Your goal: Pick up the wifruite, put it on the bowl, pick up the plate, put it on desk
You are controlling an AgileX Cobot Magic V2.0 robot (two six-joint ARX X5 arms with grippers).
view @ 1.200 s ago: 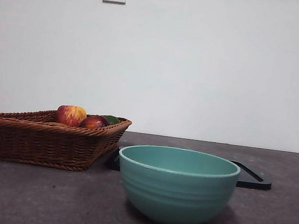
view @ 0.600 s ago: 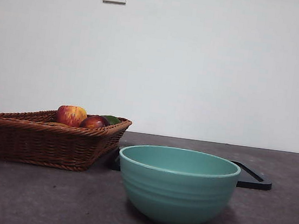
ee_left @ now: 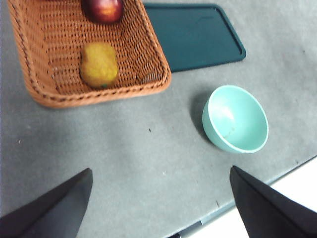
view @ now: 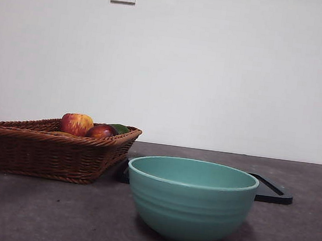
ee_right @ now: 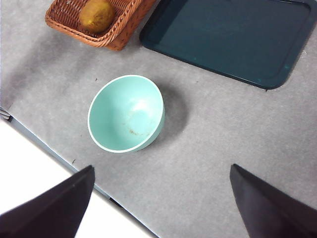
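Wifruite is seen lying untouched in the wicker basket, the teal bowl stands empty on the desk, and both the left gripper and right gripper are held high with jaws spread, so nothing is judged done.

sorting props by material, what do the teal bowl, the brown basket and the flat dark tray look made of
The deep round teal-green bowl looks like glazed ceramic: smooth, softly shiny, with faint ridges outside. The brown basket is woven wicker or rattan, its strands and braided rim visible. The flat dark teal rectangular tray seems to be moulded plastic, with a smooth surface and raised lip, though coated metal is possible.
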